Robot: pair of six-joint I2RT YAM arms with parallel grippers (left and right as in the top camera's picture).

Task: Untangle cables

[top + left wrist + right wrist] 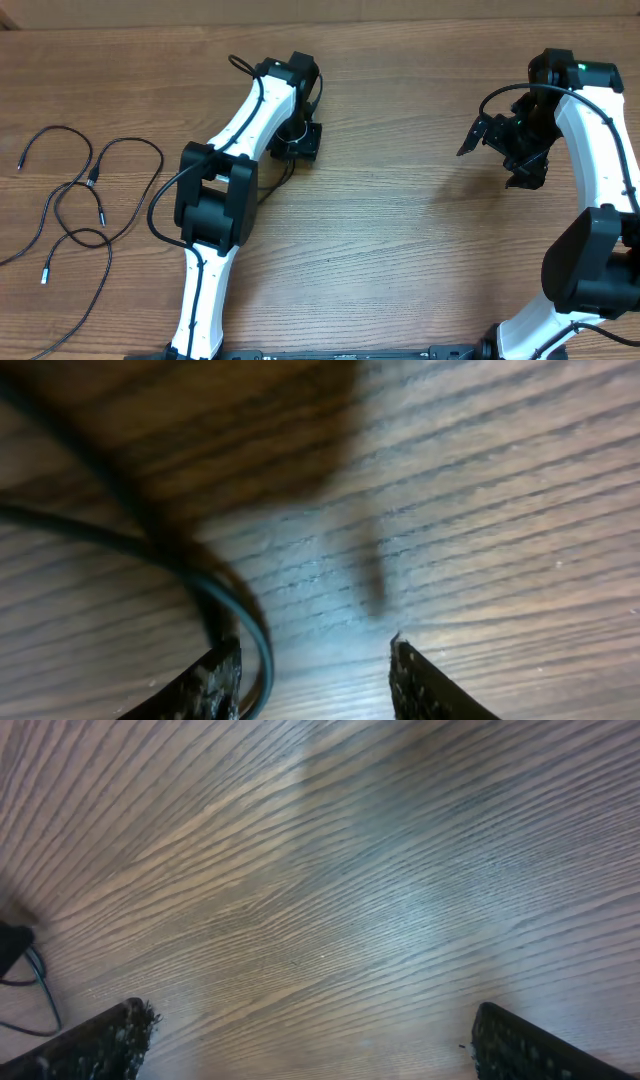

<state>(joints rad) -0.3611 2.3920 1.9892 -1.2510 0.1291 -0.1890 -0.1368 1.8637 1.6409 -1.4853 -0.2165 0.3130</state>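
Several thin black cables (90, 185) with small silver plug tips lie in loose overlapping loops at the table's left side. My left gripper (298, 143) is low over the table at the upper middle, well to the right of those loops. In the left wrist view its fingers (315, 660) are apart, and a thin dark cord (255, 640) curves on the wood beside the left finger, not pinched. I cannot tell whether this cord is one of the cables. My right gripper (498, 155) hangs above the right side, open wide and empty (310, 1030).
The wooden table (400, 230) runs under both arms. The left arm's own thicker black wire (155, 205) loops out beside its body, near the cables. A thin dark wire (40, 990) shows at the left edge of the right wrist view.
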